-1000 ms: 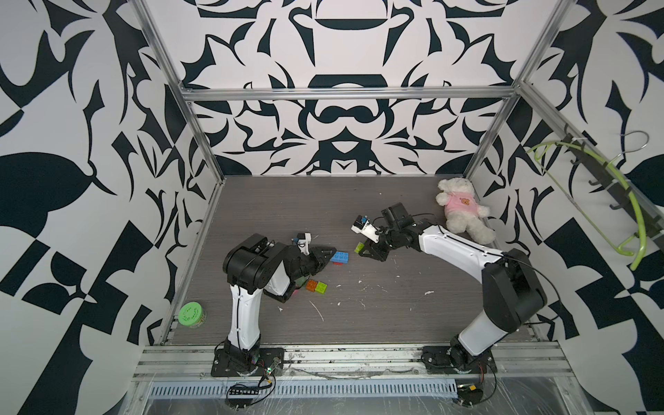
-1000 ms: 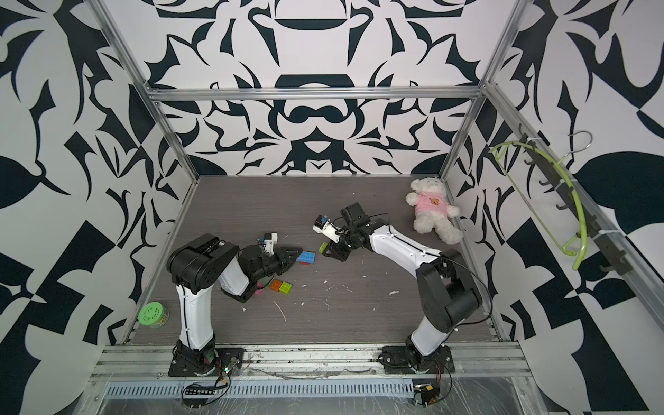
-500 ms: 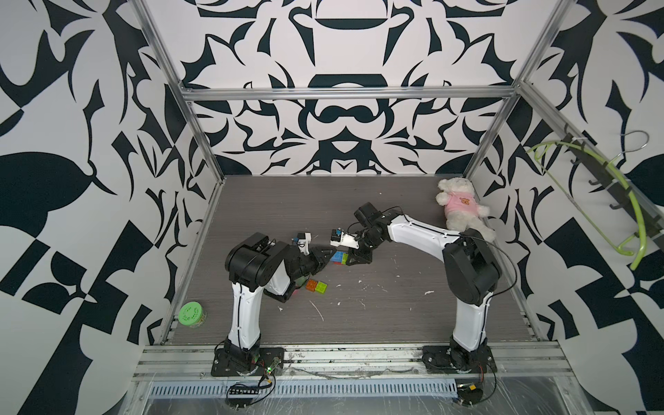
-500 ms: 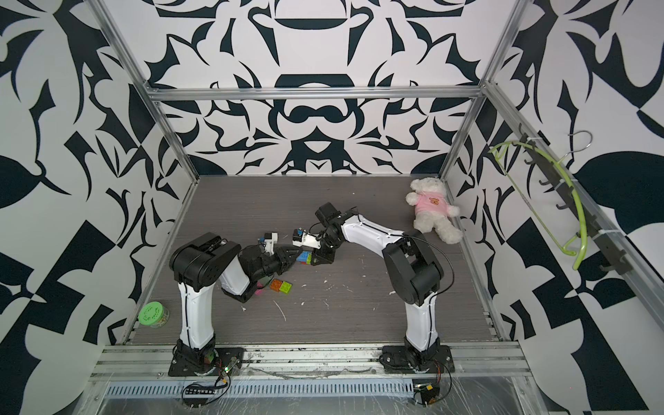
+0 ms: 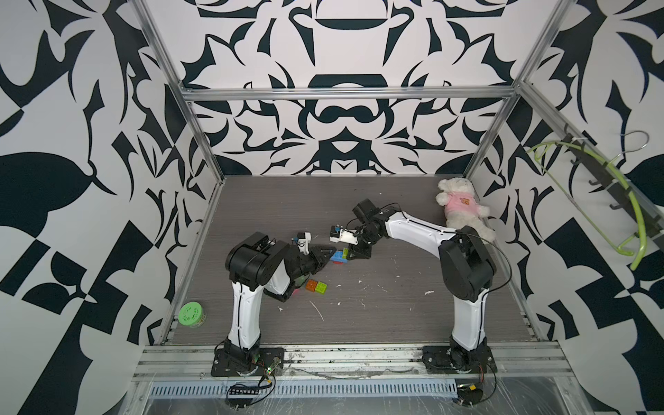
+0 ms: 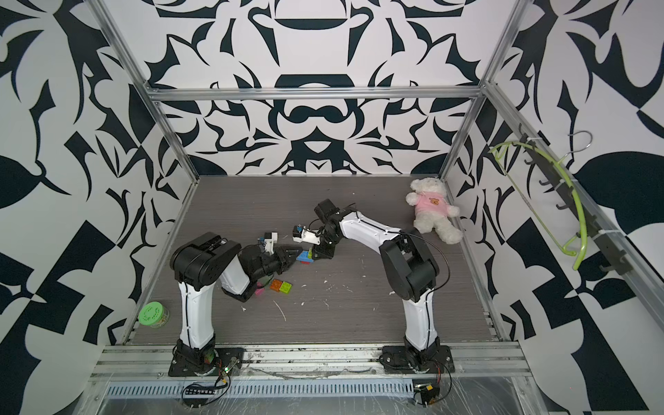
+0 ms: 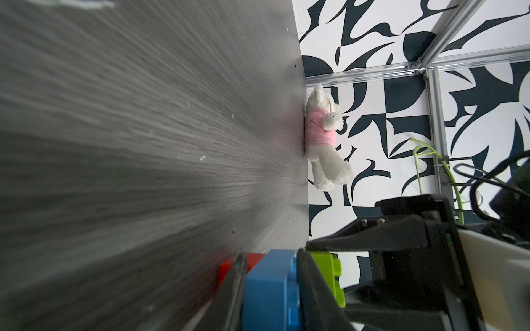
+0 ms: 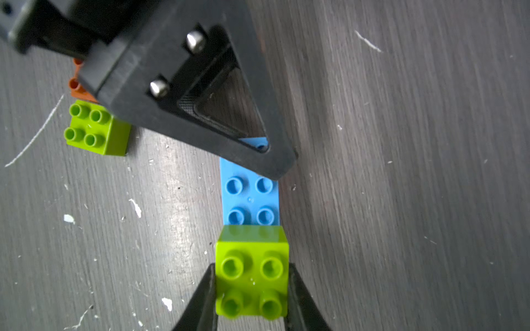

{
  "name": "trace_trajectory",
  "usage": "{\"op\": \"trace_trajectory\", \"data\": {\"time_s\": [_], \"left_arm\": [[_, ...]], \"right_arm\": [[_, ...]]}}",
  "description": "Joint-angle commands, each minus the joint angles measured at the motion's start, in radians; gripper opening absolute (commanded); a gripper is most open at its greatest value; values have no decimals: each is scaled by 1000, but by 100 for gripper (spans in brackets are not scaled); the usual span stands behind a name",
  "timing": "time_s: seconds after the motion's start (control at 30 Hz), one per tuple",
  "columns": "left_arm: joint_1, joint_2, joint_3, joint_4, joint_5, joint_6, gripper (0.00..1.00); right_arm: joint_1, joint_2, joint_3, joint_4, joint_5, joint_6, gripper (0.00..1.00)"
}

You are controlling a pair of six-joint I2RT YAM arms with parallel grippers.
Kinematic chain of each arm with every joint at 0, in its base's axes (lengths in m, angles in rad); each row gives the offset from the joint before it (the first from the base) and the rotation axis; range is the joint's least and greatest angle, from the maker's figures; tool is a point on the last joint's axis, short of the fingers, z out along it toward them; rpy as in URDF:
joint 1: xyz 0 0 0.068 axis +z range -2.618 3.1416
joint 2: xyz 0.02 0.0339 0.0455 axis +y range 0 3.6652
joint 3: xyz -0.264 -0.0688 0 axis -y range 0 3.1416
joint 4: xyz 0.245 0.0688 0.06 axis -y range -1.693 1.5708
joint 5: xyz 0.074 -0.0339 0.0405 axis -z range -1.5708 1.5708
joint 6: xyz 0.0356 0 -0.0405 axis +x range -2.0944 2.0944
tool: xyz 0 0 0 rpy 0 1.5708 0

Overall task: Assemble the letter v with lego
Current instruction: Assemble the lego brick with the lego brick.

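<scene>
Fingers (image 7: 311,283) of the left gripper (image 7: 271,258) are closed narrowly on the long blue brick (image 8: 249,197), which rests on a red brick (image 7: 229,266) near the middle of the table (image 5: 395,323). Fingers (image 8: 200,303) of the right gripper (image 8: 251,266) clamp a lime green brick (image 8: 252,275), studs up, over one end of the blue brick; whether it is fully seated cannot be told. Toward the left arm's base, a second lime green brick (image 5: 321,287) touches an orange brick (image 5: 310,285). A pink brick (image 6: 259,291) lies partly hidden under the left arm.
</scene>
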Motion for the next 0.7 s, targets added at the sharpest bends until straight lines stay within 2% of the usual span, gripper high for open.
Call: {"op": "trace_trajectory", "data": {"time_s": [0.0, 0.37, 0.67], "left_arm": [[8, 42, 2, -42, -2, 21, 20], [11, 45, 4, -42, 3, 19, 18], [12, 57, 6, -42, 3, 18, 15]], "right_arm": [[-4, 3, 19, -23, 22, -9, 0], [-2, 16, 24, -39, 16, -13, 0], [3, 24, -12, 6, 65, 12, 0]]}}
